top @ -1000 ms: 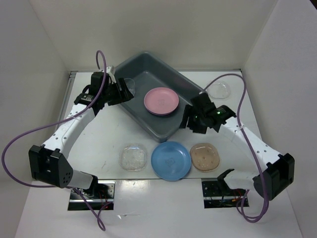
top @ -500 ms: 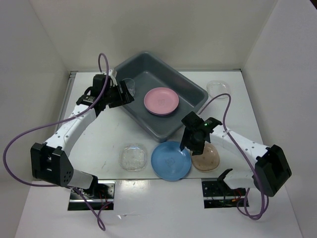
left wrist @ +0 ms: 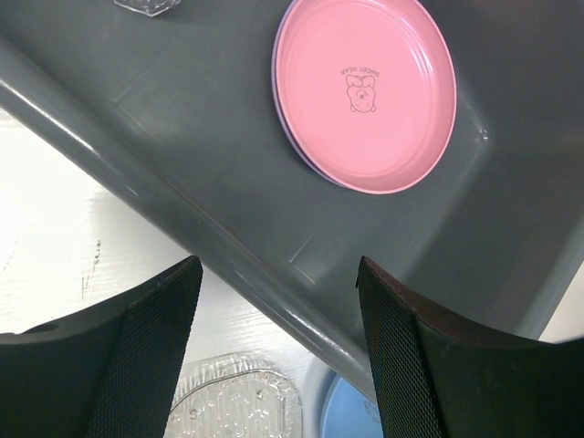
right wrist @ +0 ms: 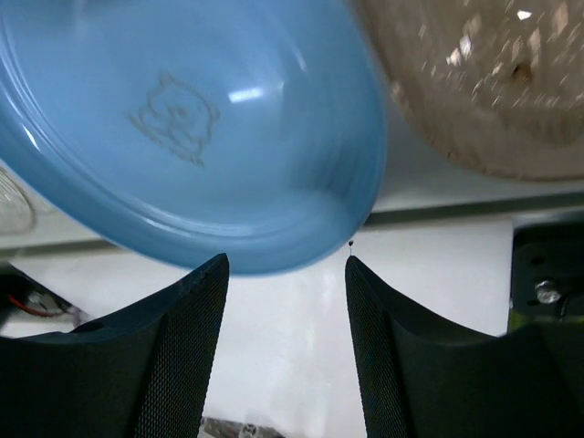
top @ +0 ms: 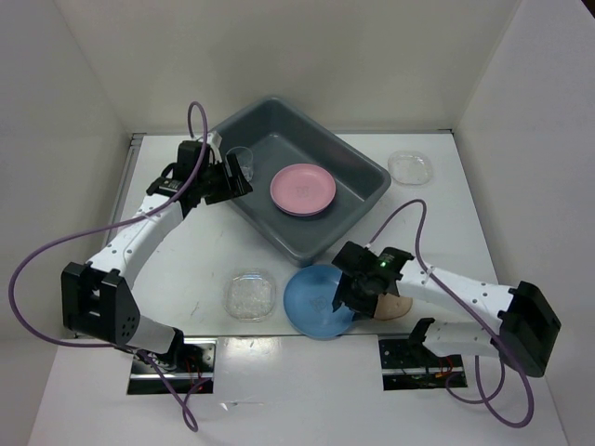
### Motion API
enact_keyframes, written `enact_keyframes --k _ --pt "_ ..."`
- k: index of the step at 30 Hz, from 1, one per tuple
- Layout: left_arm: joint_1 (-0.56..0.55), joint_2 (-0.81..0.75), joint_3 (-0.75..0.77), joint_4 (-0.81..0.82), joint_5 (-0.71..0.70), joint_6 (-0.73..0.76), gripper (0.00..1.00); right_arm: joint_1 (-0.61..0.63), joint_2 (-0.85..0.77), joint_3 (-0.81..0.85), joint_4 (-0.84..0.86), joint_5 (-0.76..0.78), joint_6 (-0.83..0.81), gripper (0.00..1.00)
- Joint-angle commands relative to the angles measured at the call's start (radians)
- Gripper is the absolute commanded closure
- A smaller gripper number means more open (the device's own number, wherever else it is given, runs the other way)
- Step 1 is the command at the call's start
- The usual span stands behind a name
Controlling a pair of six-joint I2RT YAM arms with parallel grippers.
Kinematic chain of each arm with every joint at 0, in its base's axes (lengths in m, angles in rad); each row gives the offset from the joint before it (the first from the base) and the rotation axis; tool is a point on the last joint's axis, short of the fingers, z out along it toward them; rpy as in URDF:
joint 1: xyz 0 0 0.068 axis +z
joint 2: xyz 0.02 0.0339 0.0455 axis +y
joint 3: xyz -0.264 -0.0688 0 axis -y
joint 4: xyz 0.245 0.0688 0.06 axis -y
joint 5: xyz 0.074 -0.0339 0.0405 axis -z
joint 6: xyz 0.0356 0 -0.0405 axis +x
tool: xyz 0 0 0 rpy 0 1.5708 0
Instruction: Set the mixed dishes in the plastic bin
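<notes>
Since the right gripper sits at the blue plate's 3 o'clock edge with fingers spread and nothing pinched, that plate looks like the next pick. Wrist view: plate rim runs crosswise just ahead of the open jaws, roughly centred on the gap, so a short push forward should put the rim between the pads. Can't tell whether the lower finger is low enough to slip under the rim. Tan dish is just beside the plate at its 3 o'clock and mostly hidden under the gripper from the top, so there's a risk of nudging it. Bin lies at 12 o'clock from the plate, its near corner just beside the plate's far edge. Right arm is clearly nearer. Left gripper hovers over the bin's 9 o'clock rim, jaws spread, empty. Pink plate is already in the bin. On the table: near clear dish at the blue plate's 9 o'clock, far clear dish at the bin's 3 o'clock.
</notes>
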Motion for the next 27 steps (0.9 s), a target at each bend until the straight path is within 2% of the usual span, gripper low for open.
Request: enact_keyframes --k 1,12,27 --pt "0.005 0.004 -0.012 0.016 0.008 0.011 0.23 0.078 -0.019 -0.012 -0.018 -0.009 0.130 0.41" --pt "0.005 0.004 -0.031 -0.002 -0.010 0.040 0.23 0.180 -0.008 -0.076 -0.062 -0.017 0.293 0.41" --pt "0.005 0.004 -0.040 -0.011 -0.020 0.049 0.23 0.180 0.044 -0.156 0.053 0.049 0.377 0.64"
